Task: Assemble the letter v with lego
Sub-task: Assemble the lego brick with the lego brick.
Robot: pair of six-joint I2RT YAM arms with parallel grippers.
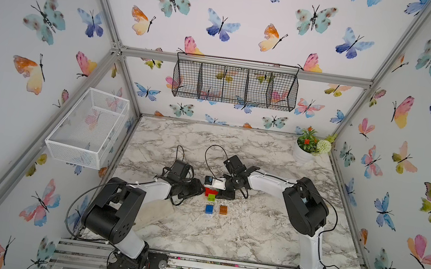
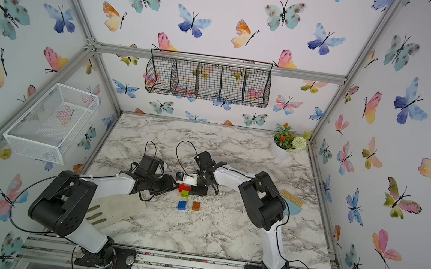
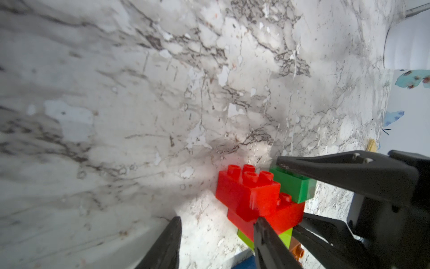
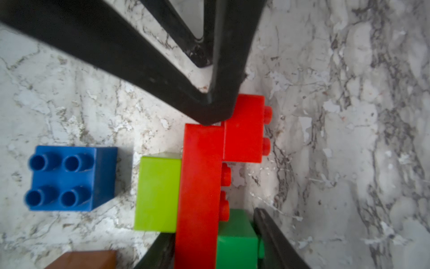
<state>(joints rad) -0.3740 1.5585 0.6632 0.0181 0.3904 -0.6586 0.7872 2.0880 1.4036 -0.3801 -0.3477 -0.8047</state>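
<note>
Right gripper (image 4: 210, 226) is pinching longer red brick (image 4: 200, 186) across its length; left gripper (image 3: 218, 220), half-open and empty, is resting near loose blue brick (image 4: 69, 177).

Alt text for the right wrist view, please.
A red, lime and dark green brick cluster lies on marble between the fingers of the right gripper. A finger of the left gripper touches its small red brick; a blue brick stands apart.

A flower pot (image 1: 300, 155) sits on the marble table (image 1: 252, 232); a black basket (image 1: 234, 86) and white basket (image 1: 74, 154) hang above.
</note>
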